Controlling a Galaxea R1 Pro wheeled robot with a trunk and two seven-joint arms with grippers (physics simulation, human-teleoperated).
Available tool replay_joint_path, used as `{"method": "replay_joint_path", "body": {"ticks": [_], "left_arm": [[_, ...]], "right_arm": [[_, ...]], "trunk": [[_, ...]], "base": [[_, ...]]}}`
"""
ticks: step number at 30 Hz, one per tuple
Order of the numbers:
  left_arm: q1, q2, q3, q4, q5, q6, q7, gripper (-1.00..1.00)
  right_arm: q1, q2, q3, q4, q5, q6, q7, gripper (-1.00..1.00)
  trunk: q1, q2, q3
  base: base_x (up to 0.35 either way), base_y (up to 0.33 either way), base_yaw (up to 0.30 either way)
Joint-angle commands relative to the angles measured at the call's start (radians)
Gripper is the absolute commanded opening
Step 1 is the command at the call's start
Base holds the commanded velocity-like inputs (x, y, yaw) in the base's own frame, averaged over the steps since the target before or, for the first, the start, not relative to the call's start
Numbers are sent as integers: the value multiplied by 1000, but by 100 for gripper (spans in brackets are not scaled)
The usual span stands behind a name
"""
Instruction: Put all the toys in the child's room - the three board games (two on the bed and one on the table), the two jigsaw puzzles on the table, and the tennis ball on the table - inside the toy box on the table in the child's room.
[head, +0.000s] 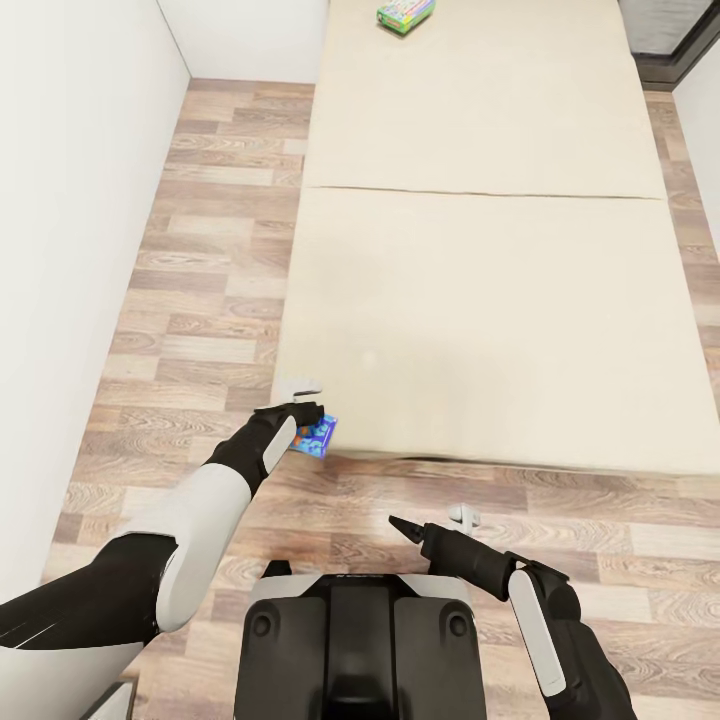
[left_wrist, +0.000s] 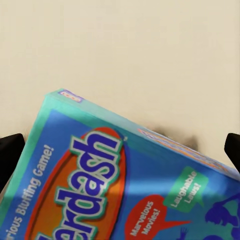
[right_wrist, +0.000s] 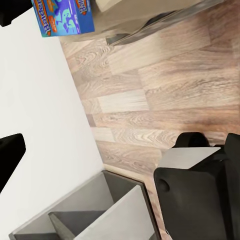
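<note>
**A:** Where is the blue flat printed board game box (head: 316, 435)?

**B:** Right at the left jaws (head: 302, 400), at the near corner of the low bed with the plain beige mattress (head: 480, 300). In the left wrist view the blue box (left_wrist: 115, 185) lies between the two dark fingertips (left_wrist: 10, 155), with the mattress beyond it.

**A:** Do the jaws have it?

**B:** They stand wide, one on each side of the box. I cannot tell whether they press on it or only straddle it. The box looks tilted, perhaps hanging a little off the mattress edge.

**A:** And the other game?

**B:** A second flat box, green and white with coloured print (head: 405, 13), lies far ahead of the left jaws, at the far end of the bed, well apart from both arms.

**A:** How far along is the job, then?

**B:** Early, I judge. One bed game is at the jaws, the other untouched, and neither is in the toy box.

**A:** The right side?

**B:** The right jaws (head: 432, 519) hang over the wooden plank floor (head: 200, 300), near the bed's foot, spread apart and holding nothing. Their wrist view catches the blue box (right_wrist: 64, 16) ahead, a white wall (right_wrist: 40, 125) and a grey shelf unit (right_wrist: 90, 210).
</note>
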Motion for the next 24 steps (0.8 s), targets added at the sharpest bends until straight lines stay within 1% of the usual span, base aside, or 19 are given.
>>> {"method": "replay_joint_path", "body": {"ticks": [1,7,24], "left_arm": [[0,0,0,-2,11,5,6,100],[0,0,0,-2,11,5,6,100],[0,0,0,-2,11,5,6,100]], "right_arm": [[0,1,-3,-1,-1,7,3,100],[0,1,-3,-1,-1,7,3,100],[0,2,-3,7,-1,7,3,100]], "trunk": [[0,-1,-1],[0,-1,-1],[0,-1,-1]], "base": [[-110,0,0],[-52,0,0],[-2,0,0]]}}
